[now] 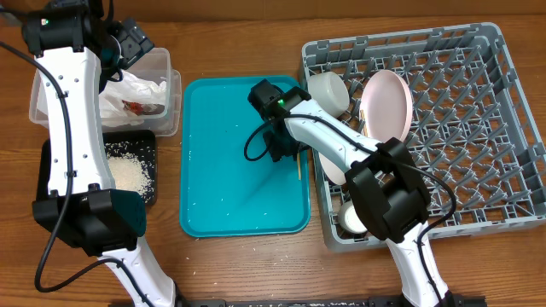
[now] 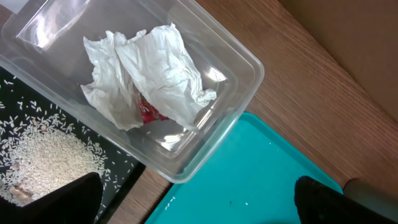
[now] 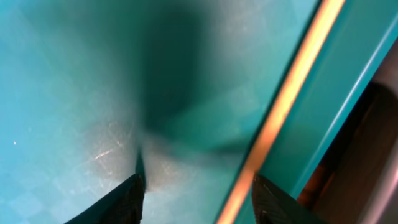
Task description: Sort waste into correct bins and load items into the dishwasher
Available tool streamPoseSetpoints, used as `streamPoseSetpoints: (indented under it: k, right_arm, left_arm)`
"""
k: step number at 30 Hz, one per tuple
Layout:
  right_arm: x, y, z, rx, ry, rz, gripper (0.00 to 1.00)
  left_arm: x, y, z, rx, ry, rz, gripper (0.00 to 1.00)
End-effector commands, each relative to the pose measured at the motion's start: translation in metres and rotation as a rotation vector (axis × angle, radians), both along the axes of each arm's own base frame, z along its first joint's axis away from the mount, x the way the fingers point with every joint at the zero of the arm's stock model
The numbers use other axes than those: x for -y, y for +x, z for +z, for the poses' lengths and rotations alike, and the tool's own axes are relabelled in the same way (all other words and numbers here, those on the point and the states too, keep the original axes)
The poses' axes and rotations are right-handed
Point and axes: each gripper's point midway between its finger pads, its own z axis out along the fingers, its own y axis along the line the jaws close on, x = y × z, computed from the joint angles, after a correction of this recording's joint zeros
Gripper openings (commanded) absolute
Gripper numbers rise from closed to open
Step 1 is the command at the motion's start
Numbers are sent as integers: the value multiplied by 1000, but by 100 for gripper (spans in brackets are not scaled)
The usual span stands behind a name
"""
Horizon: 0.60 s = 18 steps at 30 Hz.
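Over the teal plastic serving tray (image 1: pixel 223 175), the right claw (image 3: pixel 202 202) stands open astride a thin wooden chopstick (image 3: pixel 280 106); the left claw (image 2: pixel 199 208) gapes above the clear plastic tub (image 2: pixel 239 93) holding the crumpled white napkin (image 2: pixel 161 68).

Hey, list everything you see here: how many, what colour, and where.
clear plastic rectangular tub: one, clear, table's far left
crumpled white paper napkin: one, white with a red-brown scrap, inside the tub
shallow black rectangular tray: one, black, beside the tub
loose white rice grains: a pile, white, in the black tray
teal plastic serving tray: one, teal, centre
thin wooden chopsticks: two visible, light wood, one along the teal tray's right edge, one in the rack
square grey plastic dish rack: one, grey, right
round pale pink plates: two, in the rack
round white bowl: one, in the rack
small white cup: one, in the rack
wooden table: one, brown
left pincer: open, above the tub
right pincer: open, over the teal tray
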Motion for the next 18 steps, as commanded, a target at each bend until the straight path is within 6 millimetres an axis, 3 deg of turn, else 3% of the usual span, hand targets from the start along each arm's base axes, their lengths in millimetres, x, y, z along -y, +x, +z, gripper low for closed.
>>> streamPoseSetpoints:
  k: [1,4,6,7,12,16,18]
  right_arm:
    - [-2,-8,-12,-64,18,6,43]
    - [-4,-17,-13,-101,30,27,32]
    - [-4,-19,-13,-114,31,27,17]
    - [-5,-20,-13,-119,34,26,4]
    - [-8,-16,-3,-109,40,28,4]
    - [-24,-3,50,-50,83,45,4]
    - [-31,2,91,-1,119,63,4]
  left_arm:
    - [1,2,5,14,9,6,100]
    - [1,2,5,14,8,6,100]
    - [1,2,5,14,9,6,100]
    - [2,2,5,14,8,6,100]
    - [1,2,5,14,8,6,100]
    - [1,2,5,14,9,6,100]
    - [1,2,5,14,9,6,100]
